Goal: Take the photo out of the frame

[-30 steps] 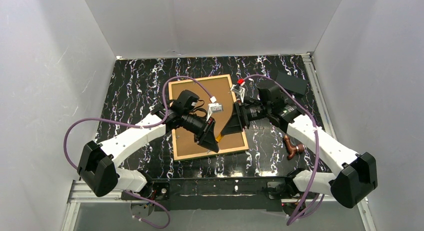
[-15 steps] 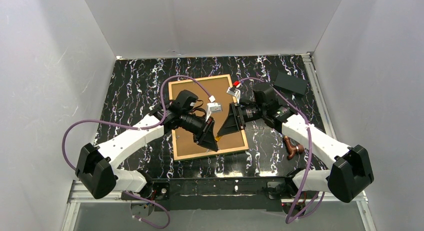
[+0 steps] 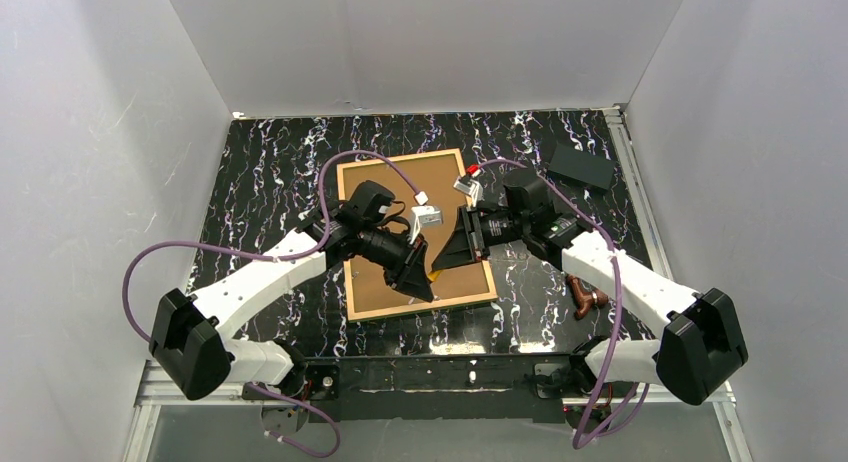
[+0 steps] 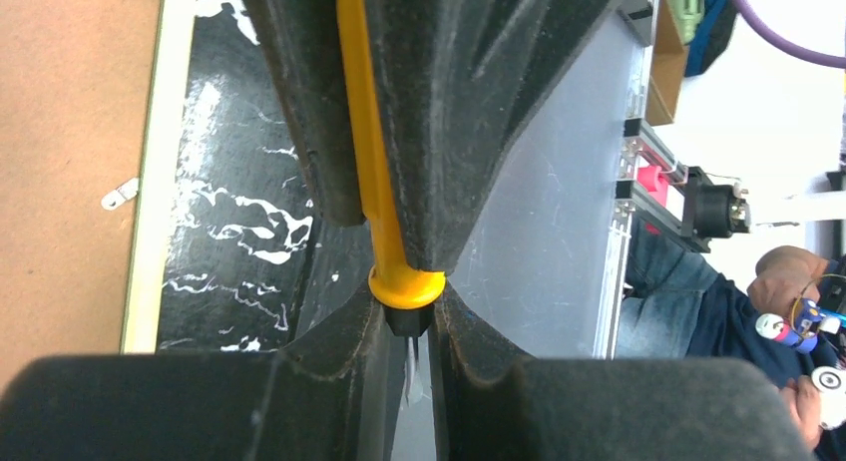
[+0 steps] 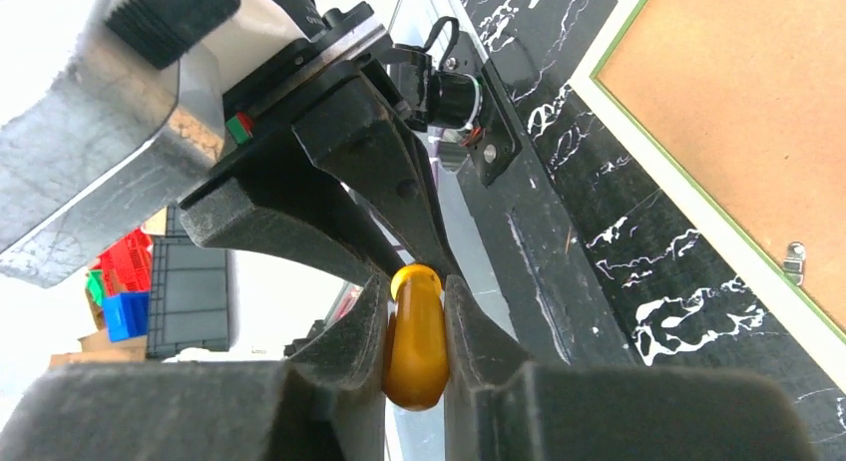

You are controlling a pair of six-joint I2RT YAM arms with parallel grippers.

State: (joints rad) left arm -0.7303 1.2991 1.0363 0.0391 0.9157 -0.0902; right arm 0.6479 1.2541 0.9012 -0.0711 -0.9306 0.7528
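Tool transfer above the face-down frame. The frame (image 4: pixel 164 132) lies flat on the desk (image 3: pixel 260 182) with its brown backing panel (image 3: pixel 372 287) uppermost. The photo is not visible in any view and is judged to lie beneath that panel, inside the frame.

Above the frame's near right corner the two grippers meet tip to tip around a yellow-handled tool (image 4: pixel 367 162). The left gripper (image 4: pixel 407 326) has its fingers (image 4: pixel 329 361) clamped on the tool's black collar, where a thin metal shaft emerges. The right gripper (image 5: pixel 414 321) comes in from the frame's right side. Its fingers (image 5: pixel 349 351) sit against both sides of the rounded yellow handle end, in what appears to be a grip. Both grippers hang clear of the frame, and neither touches the backing panel.

A small metal clip (image 5: pixel 795 261) shows at the edge of the backing panel, just inside the frame's pale border.

Step in hand, as judged: a handover of the tool from the left gripper to the right, made in preparation for freeing the backing. No part of the frame is opened yet.

Next move, as judged: the left fingers should part only once the right grip is firm, since the smooth, rounded handle could slip or swing. The right gripper then needs the shaft pointing down towards the frame. From there the tip can be brought to a clip and turn it off the backing panel.
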